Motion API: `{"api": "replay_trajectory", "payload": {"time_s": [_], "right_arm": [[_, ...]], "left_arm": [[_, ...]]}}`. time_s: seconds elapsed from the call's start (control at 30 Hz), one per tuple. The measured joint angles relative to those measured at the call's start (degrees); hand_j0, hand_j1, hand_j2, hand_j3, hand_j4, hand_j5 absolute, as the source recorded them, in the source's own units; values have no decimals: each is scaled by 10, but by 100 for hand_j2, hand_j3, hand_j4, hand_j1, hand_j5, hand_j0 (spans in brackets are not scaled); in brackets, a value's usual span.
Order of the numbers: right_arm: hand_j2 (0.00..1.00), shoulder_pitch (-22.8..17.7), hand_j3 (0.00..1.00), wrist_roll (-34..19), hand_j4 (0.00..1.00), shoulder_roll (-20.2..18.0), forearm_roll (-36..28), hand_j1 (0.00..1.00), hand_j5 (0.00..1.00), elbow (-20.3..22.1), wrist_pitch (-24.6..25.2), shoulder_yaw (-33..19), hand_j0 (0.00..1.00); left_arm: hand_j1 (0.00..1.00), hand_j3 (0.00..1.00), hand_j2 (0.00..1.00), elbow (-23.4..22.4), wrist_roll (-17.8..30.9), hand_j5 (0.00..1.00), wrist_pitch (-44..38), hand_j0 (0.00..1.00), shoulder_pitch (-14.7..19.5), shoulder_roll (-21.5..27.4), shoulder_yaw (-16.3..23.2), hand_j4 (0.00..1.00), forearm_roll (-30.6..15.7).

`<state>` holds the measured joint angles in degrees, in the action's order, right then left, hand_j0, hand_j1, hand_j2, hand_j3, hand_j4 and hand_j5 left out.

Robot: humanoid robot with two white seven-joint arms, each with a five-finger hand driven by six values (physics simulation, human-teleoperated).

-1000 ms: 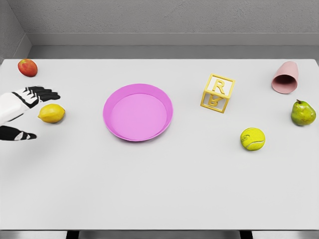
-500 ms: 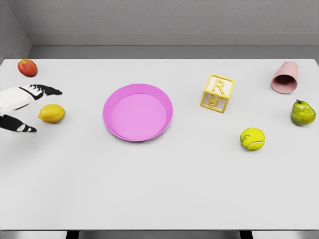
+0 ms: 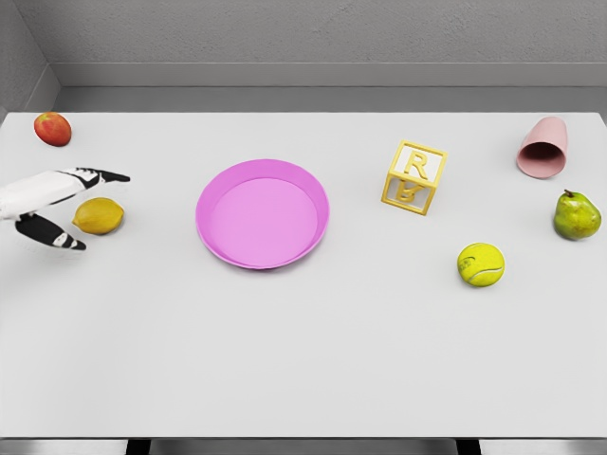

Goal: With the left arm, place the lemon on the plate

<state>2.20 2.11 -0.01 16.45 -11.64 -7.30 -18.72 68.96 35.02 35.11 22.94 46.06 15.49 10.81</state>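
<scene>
Lemon [image 3: 99, 216] between the left hand's [image 3: 52, 204] spread fingers [image 3: 100, 176], ungrasped.

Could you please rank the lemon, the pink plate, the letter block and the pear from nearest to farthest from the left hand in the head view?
From the left hand:
1. Lemon, between its open fingers at far left.
2. Pink plate, left of centre.
3. Letter block, right of centre.
4. Pear, at the right edge.

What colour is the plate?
Pink-magenta; the plate shows in the head view.
</scene>
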Motion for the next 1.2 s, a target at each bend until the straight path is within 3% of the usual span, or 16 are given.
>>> {"api": "replay_trajectory", "payload": {"time_s": [0.27, 0.43, 0.7, 1.03, 1.2], "right_arm": [[100, 0, 100, 0, 100, 0, 0, 100, 100, 0, 0, 0, 100], [100, 0, 100, 0, 100, 0, 0, 100, 100, 0, 0, 0, 100], [100, 0, 100, 0, 100, 0, 0, 100, 100, 0, 0, 0, 100], [100, 0, 100, 0, 100, 0, 0, 100, 100, 0, 0, 0, 100], [100, -1, 100, 0, 100, 0, 0, 100, 100, 0, 0, 0, 100]], "left_arm": [[100, 100, 100, -43, 0, 100, 0, 100, 10, -19, 8, 100, 28], [75, 75, 75, -46, 0, 75, 0, 75, 13, -20, 9, 75, 37], [75, 75, 75, -70, -1, 75, -1, 75, 18, -17, 9, 75, 39], [38, 38, 38, -74, -1, 38, 0, 38, 17, -14, 9, 38, 20], [39, 39, 39, -72, -1, 39, 0, 39, 17, -16, 10, 39, 16]]}}
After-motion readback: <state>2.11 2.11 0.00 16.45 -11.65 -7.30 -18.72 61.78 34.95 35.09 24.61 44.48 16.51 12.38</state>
